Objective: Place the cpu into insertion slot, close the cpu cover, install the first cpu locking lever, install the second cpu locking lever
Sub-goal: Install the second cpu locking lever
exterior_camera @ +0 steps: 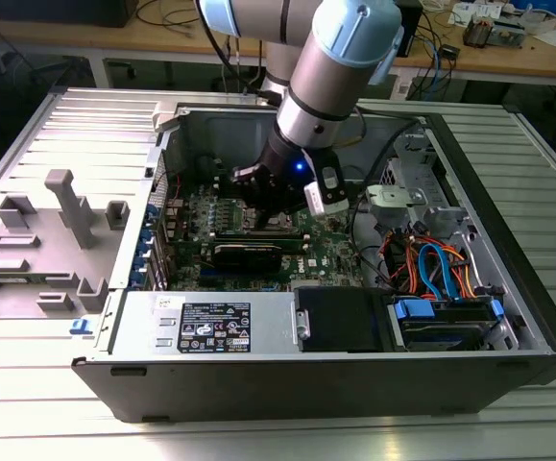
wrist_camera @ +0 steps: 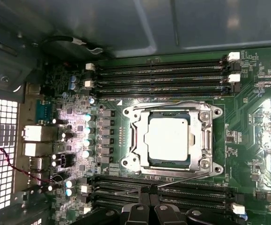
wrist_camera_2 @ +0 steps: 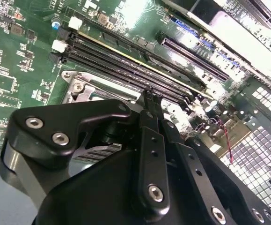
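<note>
Silver cpu [wrist_camera: 168, 138] seated in slot [wrist_camera: 209, 140], cover [wrist_camera: 137, 136] down. Jaws together beside thin, springy lever [wrist_camera: 177, 182]; push near its end.

Cpu [wrist_camera: 168, 138] dull silver metal top; cover [wrist_camera: 137, 133] shiny bare metal; gripper [wrist_camera_2: 150, 96] matt black; board [wrist_camera: 257, 136] glossy green.
</note>
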{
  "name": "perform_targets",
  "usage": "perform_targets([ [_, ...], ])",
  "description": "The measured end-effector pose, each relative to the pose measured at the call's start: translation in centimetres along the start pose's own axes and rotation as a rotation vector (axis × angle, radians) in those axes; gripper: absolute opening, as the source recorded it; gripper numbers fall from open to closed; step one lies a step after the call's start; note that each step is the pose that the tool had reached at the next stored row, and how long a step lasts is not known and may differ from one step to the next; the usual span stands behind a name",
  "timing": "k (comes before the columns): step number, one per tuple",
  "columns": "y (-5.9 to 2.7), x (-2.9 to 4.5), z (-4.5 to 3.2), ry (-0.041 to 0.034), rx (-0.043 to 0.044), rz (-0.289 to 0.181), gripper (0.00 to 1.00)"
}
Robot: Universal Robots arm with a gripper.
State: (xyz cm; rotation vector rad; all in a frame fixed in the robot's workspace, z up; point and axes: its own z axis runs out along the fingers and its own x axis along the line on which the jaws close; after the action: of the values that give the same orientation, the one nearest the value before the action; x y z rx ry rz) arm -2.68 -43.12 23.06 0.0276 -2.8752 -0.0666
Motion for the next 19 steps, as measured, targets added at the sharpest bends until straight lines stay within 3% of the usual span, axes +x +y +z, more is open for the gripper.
perform_targets([
  [6,0.0,0.34,0.18,0.0049,0.0003,-0.009,0.11],
  [11,0.0,0.66,0.34,0.0051,-0.0076,-0.015,0.11],
  [13,0.0,0.67,0.38,0.005,-0.0191,-0.022,0.11],
  [17,0.0,0.71,0.48,0.0049,-0.06,-0.048,0.11],
  [19,-0.05,0.69,0.6,0.0048,-0.0631,-0.05,0.11],
])
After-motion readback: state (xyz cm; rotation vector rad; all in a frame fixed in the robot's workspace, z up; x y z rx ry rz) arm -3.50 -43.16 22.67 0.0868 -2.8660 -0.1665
